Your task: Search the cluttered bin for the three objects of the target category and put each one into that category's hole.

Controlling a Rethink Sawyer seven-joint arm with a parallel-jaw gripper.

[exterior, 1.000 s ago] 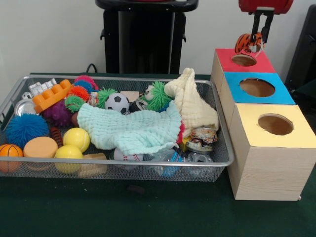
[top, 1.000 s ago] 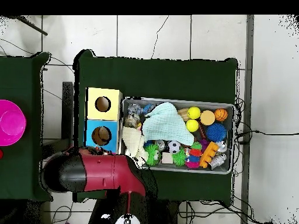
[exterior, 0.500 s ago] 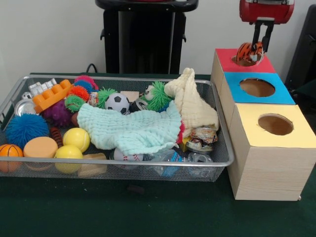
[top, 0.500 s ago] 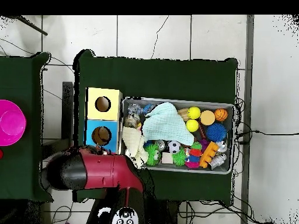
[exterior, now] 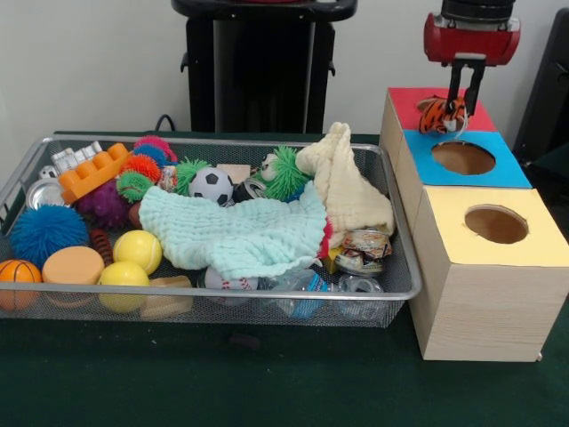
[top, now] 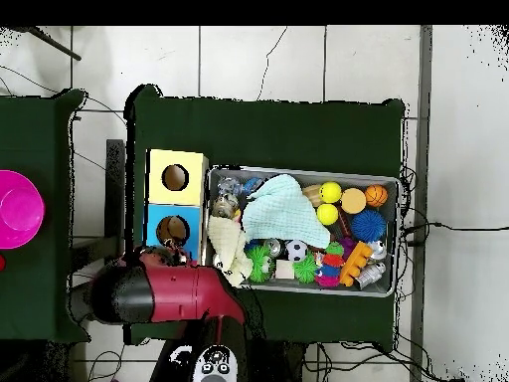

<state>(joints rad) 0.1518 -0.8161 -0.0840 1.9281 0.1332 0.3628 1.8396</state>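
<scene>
The wire-mesh bin [exterior: 391, 291] holds a jumble of toys under a mint cloth [exterior: 240, 233] and a cream cloth [exterior: 348, 182]; it also shows in the overhead view [top: 303, 171]. My gripper [exterior: 461, 104] hangs over the red-topped box [exterior: 469, 117] at the far right. It is shut on a small orange-and-black striped tiger toy [exterior: 439, 115], which sits right at that box's hole. In the overhead view my red arm [top: 169, 293] covers the red box and hides the gripper.
A blue-topped box [exterior: 462, 157] [top: 172, 231] and a yellow-topped box [exterior: 494, 224] [top: 175, 177] stand in a row nearer than the red one. The bin holds balls [exterior: 138, 249], spiky balls [exterior: 40, 233], an orange block [exterior: 93, 171] and cans [exterior: 363, 249]. A pink bowl [top: 18, 209] sits at the left.
My gripper has come down with the tiger toy, from above the red box to its hole. The bin's contents have not moved.
</scene>
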